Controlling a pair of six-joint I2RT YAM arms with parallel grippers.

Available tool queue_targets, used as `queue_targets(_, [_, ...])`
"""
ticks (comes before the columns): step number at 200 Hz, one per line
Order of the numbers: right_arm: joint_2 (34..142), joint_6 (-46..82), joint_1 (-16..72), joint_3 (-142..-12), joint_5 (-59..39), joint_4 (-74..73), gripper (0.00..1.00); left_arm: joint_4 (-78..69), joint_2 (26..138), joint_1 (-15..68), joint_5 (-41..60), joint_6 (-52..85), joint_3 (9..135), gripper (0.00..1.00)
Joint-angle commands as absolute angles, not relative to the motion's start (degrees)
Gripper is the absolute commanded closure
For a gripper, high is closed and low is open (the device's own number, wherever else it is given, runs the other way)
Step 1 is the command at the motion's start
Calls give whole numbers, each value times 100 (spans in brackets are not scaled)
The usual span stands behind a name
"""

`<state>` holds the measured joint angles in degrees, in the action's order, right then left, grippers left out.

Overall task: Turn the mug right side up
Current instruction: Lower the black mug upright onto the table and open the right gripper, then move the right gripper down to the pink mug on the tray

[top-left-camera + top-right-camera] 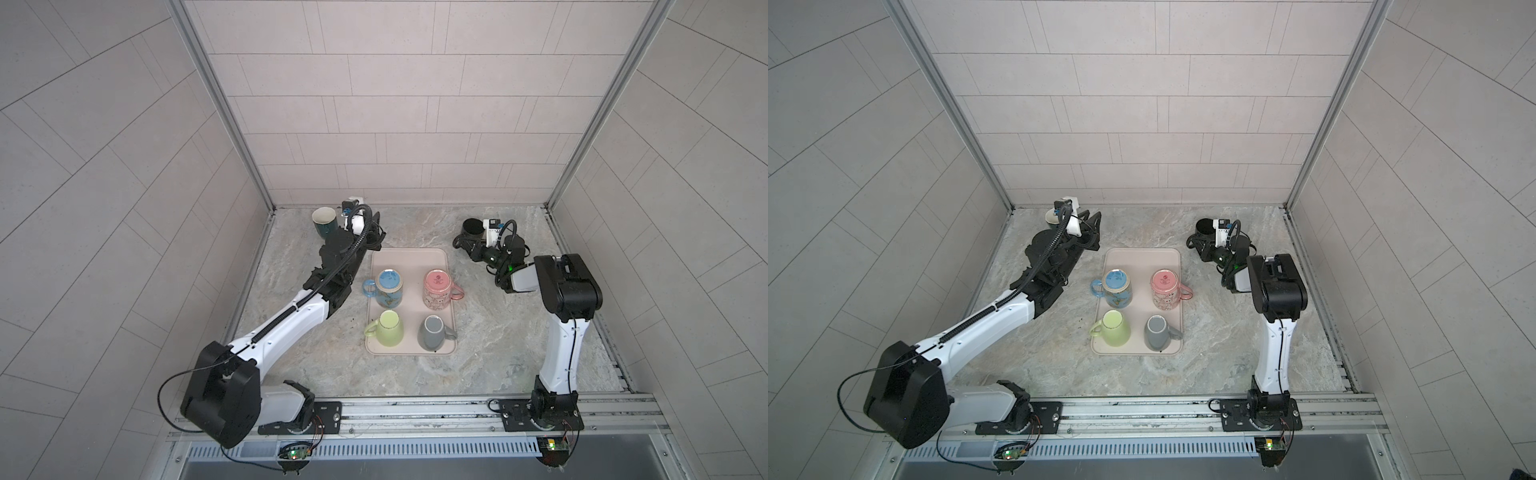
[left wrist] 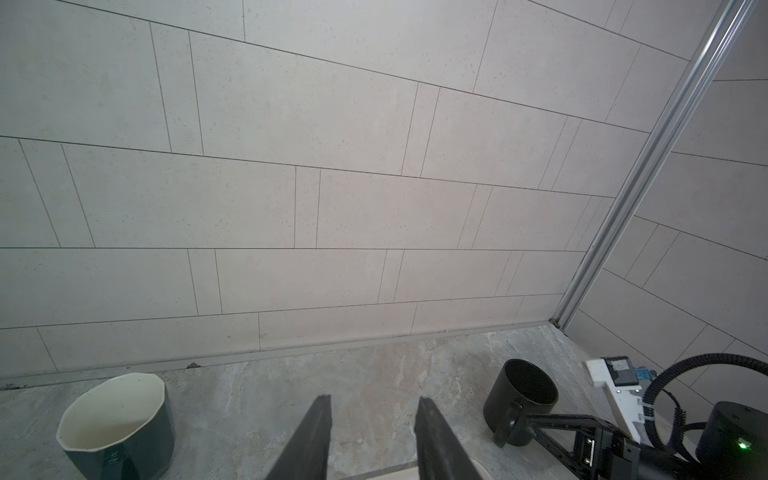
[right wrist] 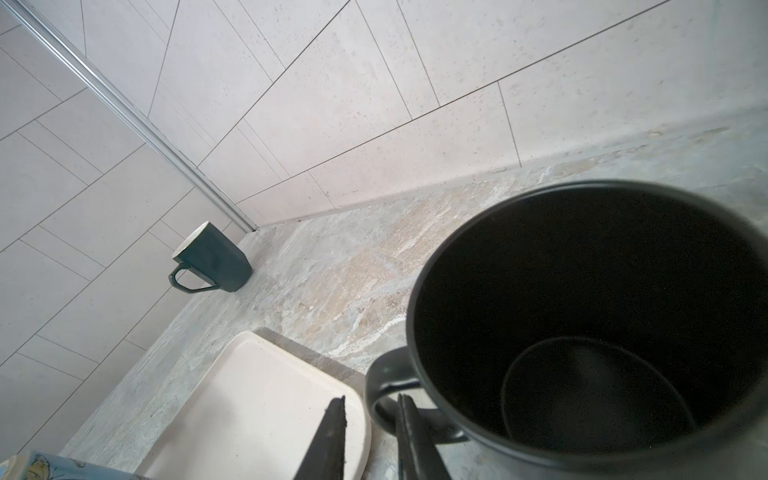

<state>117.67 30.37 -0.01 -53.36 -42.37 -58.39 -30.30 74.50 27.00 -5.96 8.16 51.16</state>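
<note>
Clock set on tray, 12 o'clock toward back wall.

- Flat beige plastic tray (image 1: 409, 252) lies mid on grey marble table (image 1: 490, 332).
- Four mugs stand on tray:
  - blue picture mug (image 1: 388, 286) at 10 o'clock
  - pink picture mug (image 1: 437, 289) at 2 o'clock
  - light green mug (image 1: 388, 328) at 8 o'clock
  - grey mug (image 1: 432, 332) at 4 o'clock
- Dark green many-sided mug (image 1: 324, 222) stands off tray at 11 o'clock, in back corner.
- Black round mug (image 1: 473, 228) stands off tray at 1 o'clock.
- Left gripper (image 2: 372, 401) sits between these two, nearer dark green mug.
- Right gripper (image 3: 372, 399) at black mug's handle, one finger each side.
</note>
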Motion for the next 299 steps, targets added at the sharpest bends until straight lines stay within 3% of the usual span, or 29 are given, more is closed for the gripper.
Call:
queue_targets(1, [11174,2810,48,-5107,-4126,-5559,74,-2921,7219,2656,-717,871,5138,62])
queue_targets(40, [9996,2547,329,-4780,-3758,-4117,72,-1961,6937,2539,-903,925,5394,57])
queue_targets(77, [8499,1498,1076,-5416,-2722,-562,62,-772,6524,2198,-910,1257,5677,52])
queue_targets(103, [7861,1599,1283,-6079,-2187,1299,59,23,6227,1878,-811,1492,5857,47])
queue_targets(155, [7421,2118,1336,-7293,-1488,4184,54,1633,6154,1432,-315,1896,6429,40])
queue_targets(180, [7476,2393,1346,-7857,-1163,5611,45,2073,6223,1218,-24,2073,6528,36])
queue_targets(235, [7175,3208,1336,-7243,-1677,6122,38,2303,6398,405,1219,2625,6360,33])
queue_targets(299, [7466,4742,1050,-6527,-2743,5521,34,2285,6267,345,1230,2575,6102,32])
